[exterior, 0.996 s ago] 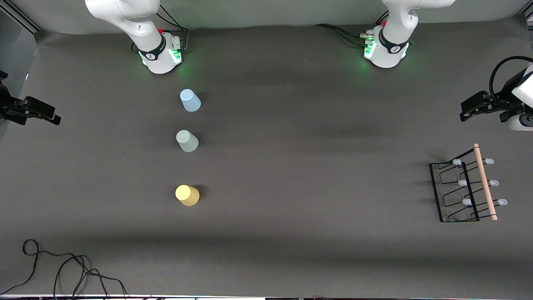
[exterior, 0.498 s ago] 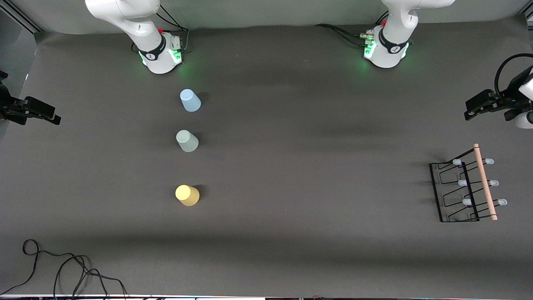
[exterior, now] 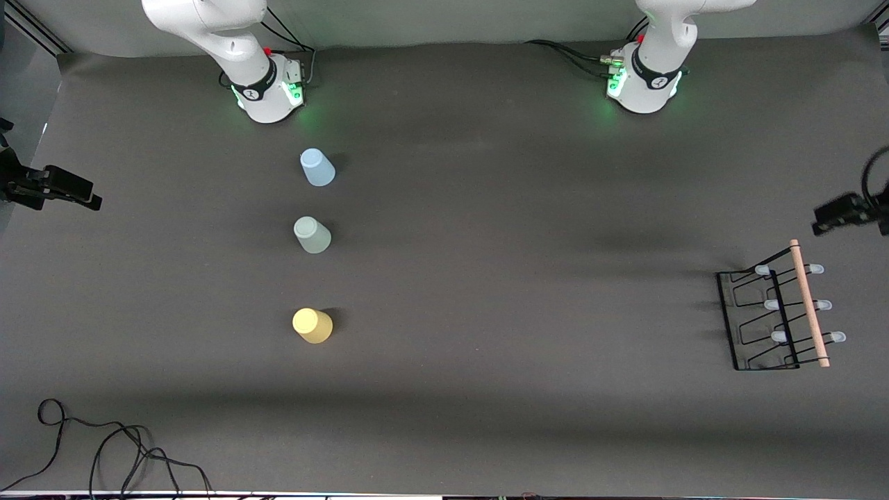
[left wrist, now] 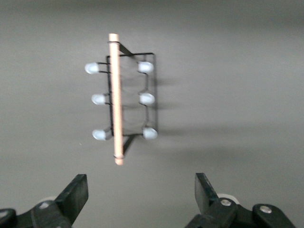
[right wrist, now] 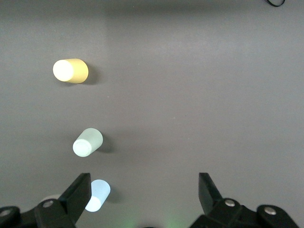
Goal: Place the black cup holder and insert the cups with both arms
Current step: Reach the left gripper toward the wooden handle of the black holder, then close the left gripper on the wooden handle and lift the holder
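Left gripper (exterior: 844, 212) spread wide, empty, in air at left arm's end of table; black cup holder (exterior: 771, 319) on table at its 7 o'clock in front view. Right gripper (exterior: 66, 191) spread, empty, at right arm's end. Cups upside down in row: blue cup (exterior: 317, 168), grey-green cup (exterior: 312, 235), yellow cup (exterior: 312, 326). Left wrist view shows all six pegs clearly.

Dark grey table (exterior: 486, 292), blue cup (exterior: 317, 168), grey-green cup (exterior: 312, 235), yellow cup (exterior: 312, 326) upturned in a row toward the right arm's end, black cup holder (exterior: 778, 316) at the left arm's end, loose black cable (exterior: 111, 451), possibly partly off the edge.
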You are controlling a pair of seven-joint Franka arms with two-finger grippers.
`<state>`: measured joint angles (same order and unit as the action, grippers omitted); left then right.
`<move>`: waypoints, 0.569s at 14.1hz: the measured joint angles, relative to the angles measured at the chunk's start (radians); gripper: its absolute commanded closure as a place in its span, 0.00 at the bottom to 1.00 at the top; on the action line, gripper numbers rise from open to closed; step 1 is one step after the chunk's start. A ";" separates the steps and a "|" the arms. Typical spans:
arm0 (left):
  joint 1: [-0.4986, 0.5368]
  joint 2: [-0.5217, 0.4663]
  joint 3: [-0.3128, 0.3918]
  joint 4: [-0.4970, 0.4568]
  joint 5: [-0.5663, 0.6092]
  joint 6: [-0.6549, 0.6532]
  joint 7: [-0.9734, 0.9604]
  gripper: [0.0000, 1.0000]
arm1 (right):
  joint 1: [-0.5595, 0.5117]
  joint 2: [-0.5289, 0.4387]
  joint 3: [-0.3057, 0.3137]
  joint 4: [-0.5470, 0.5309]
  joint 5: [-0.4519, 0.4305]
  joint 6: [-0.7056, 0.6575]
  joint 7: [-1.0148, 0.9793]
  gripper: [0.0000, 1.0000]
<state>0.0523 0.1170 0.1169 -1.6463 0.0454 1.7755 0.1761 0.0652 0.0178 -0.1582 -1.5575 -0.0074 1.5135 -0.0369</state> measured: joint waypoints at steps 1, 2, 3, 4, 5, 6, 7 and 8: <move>0.017 0.036 0.000 -0.003 0.000 0.040 0.016 0.00 | 0.000 0.000 0.001 0.000 0.000 0.000 0.000 0.00; 0.030 0.075 0.000 -0.007 0.000 0.085 0.036 0.00 | 0.000 0.000 0.001 0.000 0.000 0.000 0.000 0.00; 0.046 0.115 0.001 -0.007 0.000 0.122 0.049 0.01 | 0.000 0.001 0.002 0.000 0.000 0.000 0.000 0.00; 0.063 0.150 0.001 -0.007 0.000 0.150 0.060 0.07 | 0.000 0.001 0.002 0.000 0.000 0.000 0.000 0.00; 0.078 0.182 0.001 -0.007 0.000 0.168 0.067 0.18 | 0.000 0.001 0.001 0.000 0.000 -0.001 0.000 0.00; 0.087 0.208 0.001 -0.006 0.000 0.181 0.071 0.29 | 0.000 0.001 0.001 0.000 0.000 -0.001 0.000 0.00; 0.090 0.230 0.001 -0.006 0.000 0.188 0.074 0.31 | 0.000 0.001 0.001 0.000 0.000 -0.001 0.000 0.00; 0.091 0.250 0.000 -0.005 0.000 0.196 0.076 0.32 | 0.000 0.001 0.001 0.000 0.000 -0.001 0.000 0.00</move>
<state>0.1428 0.3666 0.1174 -1.6515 0.0457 1.9711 0.2518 0.0653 0.0190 -0.1576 -1.5580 -0.0078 1.5129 -0.0369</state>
